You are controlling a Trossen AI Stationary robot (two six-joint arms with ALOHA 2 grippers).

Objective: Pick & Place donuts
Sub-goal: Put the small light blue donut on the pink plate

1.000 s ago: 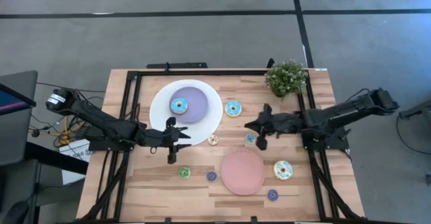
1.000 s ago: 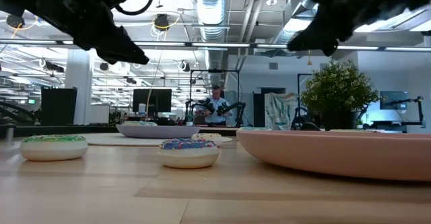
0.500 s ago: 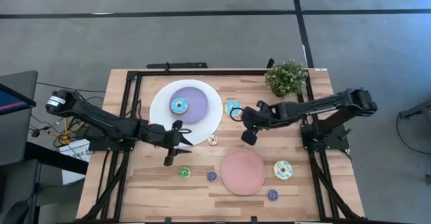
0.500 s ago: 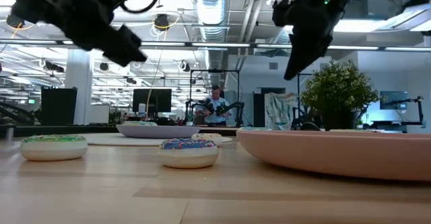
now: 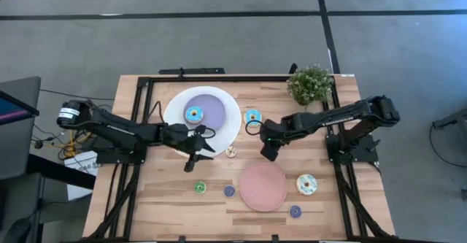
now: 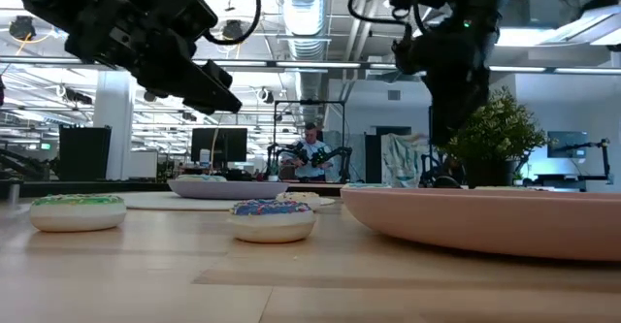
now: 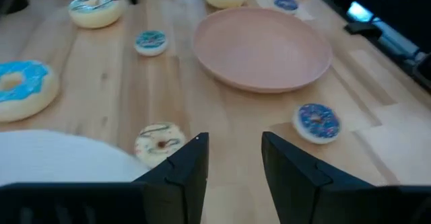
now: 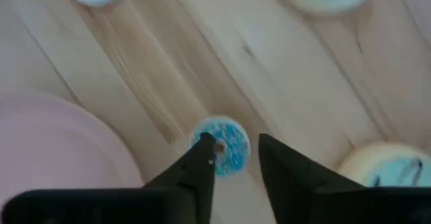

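One teal mini donut (image 8: 222,155) directly beneath right tool (image 8: 232,158).

Table (image 5: 160,199): pale wood planks, matt. Pink plate (image 7: 262,49): smooth, matt. Donuts (image 7: 316,122): icing with coloured speckles.

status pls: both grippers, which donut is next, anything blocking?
Right gripper open, poised over the small teal donut, empty. Left gripper open, empty, hovering by the white plate. Pink plate close by, nothing blocking.

Bright, even overhead light with soft shadows; both wrist views are blurred, and ceiling lamps glare in the low view.
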